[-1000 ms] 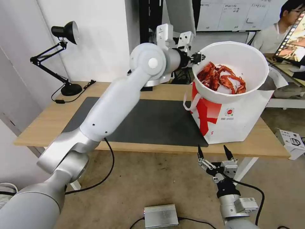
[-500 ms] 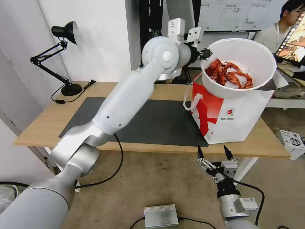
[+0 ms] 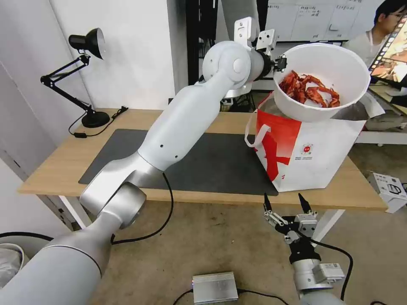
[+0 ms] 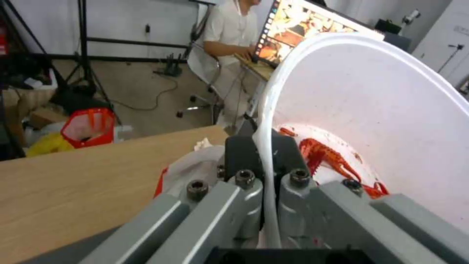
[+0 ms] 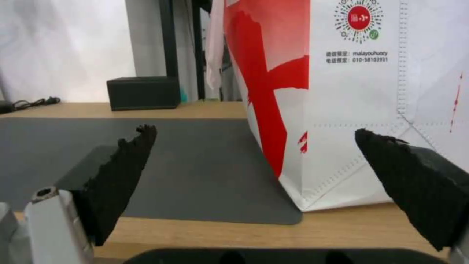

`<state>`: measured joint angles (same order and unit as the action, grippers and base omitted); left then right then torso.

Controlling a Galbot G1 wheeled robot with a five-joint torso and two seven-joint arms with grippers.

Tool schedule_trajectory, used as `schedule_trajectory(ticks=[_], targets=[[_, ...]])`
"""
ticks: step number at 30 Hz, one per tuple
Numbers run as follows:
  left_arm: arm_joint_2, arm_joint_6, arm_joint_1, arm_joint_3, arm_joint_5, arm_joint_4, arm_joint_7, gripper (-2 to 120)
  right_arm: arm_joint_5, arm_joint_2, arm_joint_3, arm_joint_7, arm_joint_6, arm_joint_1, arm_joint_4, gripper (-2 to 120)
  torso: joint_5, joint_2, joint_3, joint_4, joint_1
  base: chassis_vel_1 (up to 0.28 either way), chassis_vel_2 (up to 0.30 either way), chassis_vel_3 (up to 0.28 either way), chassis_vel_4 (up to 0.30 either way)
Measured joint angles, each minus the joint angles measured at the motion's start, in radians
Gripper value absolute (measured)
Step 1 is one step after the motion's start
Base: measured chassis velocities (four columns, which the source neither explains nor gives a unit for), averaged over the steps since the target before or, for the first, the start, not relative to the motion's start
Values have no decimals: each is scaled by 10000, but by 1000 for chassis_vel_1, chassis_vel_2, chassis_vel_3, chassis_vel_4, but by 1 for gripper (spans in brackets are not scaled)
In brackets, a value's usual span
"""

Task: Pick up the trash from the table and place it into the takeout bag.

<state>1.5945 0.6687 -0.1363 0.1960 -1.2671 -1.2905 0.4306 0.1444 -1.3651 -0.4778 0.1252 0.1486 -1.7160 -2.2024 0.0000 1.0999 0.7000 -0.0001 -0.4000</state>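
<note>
Aloft, white bowl [image 3: 322, 82] rim, left gripper [image 3: 281, 63] clamped

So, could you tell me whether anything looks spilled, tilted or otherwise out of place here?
Nothing is spilled. The white bowl is tilted, its red scraps gathered low inside, held by its rim in the left end effector above the takeout bag. The right end effector is held open in front of the table edge.

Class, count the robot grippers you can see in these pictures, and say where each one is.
2. The left gripper is raised above the takeout bag, clamped on the rim of the white bowl. The right gripper is held open in front of the table edge.
</note>
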Motion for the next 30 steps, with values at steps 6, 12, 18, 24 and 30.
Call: schedule_trajectory(ticks=[6, 12, 18, 24, 30], targets=[[7, -547, -37, 208, 69, 197, 262, 0, 0, 0, 0, 0, 0, 0, 0, 100, 0, 0, 0, 1, 1, 0, 0, 0, 0], [7, -754, 58, 368, 72, 238, 422, 0, 0, 0, 0, 1, 0, 0, 0, 100, -1, 0, 0, 1, 1, 0, 0, 0, 0], [6, -1083, 227, 594, 172, 303, 517, 0, 0, 0, 0, 0, 0, 0, 0, 100, 0, 0, 0, 1, 1, 0, 0, 0, 0], [8, -1139, 344, 852, 267, 303, 737, 0, 0, -1, 1, 1, -1, -1, 0, 100, 0, 0, 0, 1, 1, 0, 0, 0, 0], [9, -1139, 341, 1017, 269, 302, 1054, 0, 0, 0, 0, 0, -1, 0, 0, 100, 0, 0, 0, 1, 1, 0, 0, 0, 0]])
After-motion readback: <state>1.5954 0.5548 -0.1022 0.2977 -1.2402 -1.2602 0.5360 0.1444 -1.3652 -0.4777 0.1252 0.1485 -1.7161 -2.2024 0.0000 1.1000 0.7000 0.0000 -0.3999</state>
